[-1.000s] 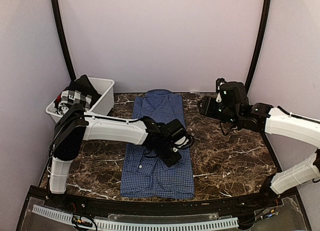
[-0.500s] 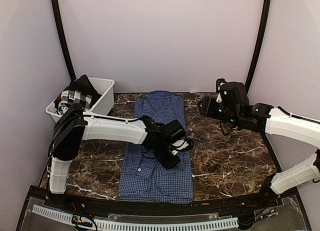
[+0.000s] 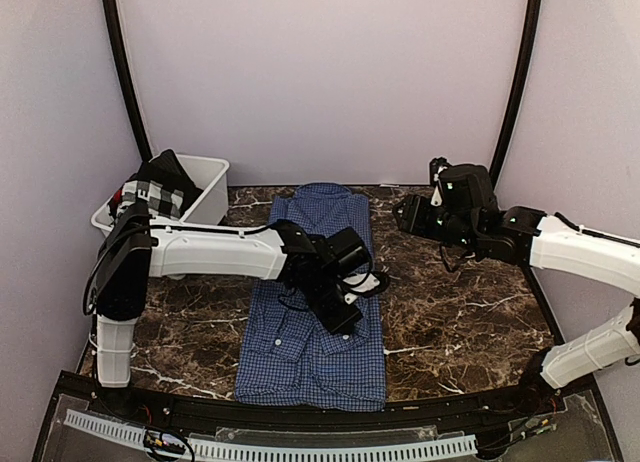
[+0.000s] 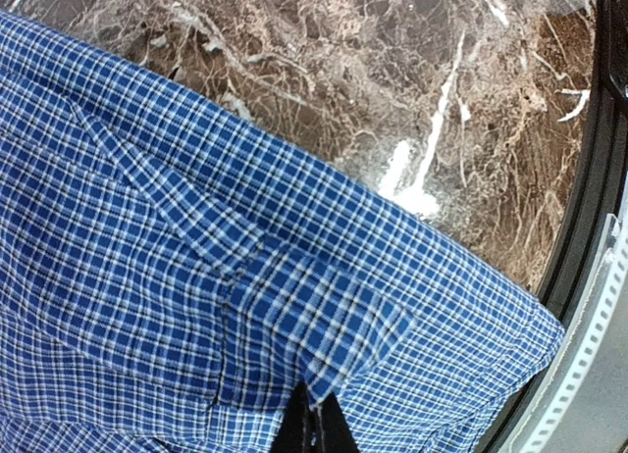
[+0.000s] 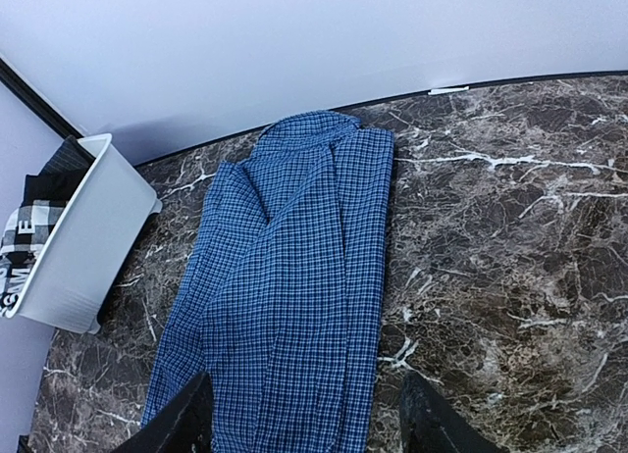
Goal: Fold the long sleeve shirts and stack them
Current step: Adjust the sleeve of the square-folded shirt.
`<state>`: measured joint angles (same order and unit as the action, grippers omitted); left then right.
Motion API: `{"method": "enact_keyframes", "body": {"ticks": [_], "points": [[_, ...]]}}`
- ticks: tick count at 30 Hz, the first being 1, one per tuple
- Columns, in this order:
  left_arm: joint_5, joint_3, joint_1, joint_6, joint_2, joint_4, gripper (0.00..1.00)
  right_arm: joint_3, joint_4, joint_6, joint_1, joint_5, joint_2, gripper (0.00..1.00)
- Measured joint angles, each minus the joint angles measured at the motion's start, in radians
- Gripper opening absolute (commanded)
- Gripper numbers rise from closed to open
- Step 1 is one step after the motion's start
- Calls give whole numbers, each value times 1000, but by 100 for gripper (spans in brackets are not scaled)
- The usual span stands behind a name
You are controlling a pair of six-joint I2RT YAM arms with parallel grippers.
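Two arms working: at far left the white bin (image 3: 208, 182) holds dark and checked clothes (image 3: 150, 194). Left gripper (image 4: 312, 414) is pressed together on a pinched-up fold of the blue check shirt (image 3: 310, 357), which lies lengthwise mid marble table (image 3: 460, 312), collar at the far end. Right gripper (image 5: 306, 377) hangs above the far right of the table, jaws spread, apart from the shirt.
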<state>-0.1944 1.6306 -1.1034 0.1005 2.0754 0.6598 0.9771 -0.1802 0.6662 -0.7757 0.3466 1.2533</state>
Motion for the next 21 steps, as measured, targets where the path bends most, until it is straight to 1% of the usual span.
{"method": "enact_keyframes", "body": {"ticks": [11, 15, 17, 18, 19, 20, 21], "points": [[-87, 23, 0, -27, -16, 47, 0, -3, -1, -1, 0, -18, 11, 61], [-104, 21, 0, -35, -16, 47, 3, -7, 0, 0, 0, -25, 11, 61], [-104, 13, 0, -37, -16, 45, 11, -15, 0, 1, 0, -31, 11, 62], [-103, 8, 0, -38, -16, 45, 18, -21, -1, 1, 0, -34, 12, 62], [-101, 5, -1, -36, -16, 45, 22, -26, -1, 2, 0, -35, 12, 62], [-98, 2, -1, -34, -16, 43, 31, -31, -2, 3, 0, -35, 12, 62], [-93, 0, -2, -30, -16, 41, 33, -37, -2, 5, 0, -36, 12, 62]]}}
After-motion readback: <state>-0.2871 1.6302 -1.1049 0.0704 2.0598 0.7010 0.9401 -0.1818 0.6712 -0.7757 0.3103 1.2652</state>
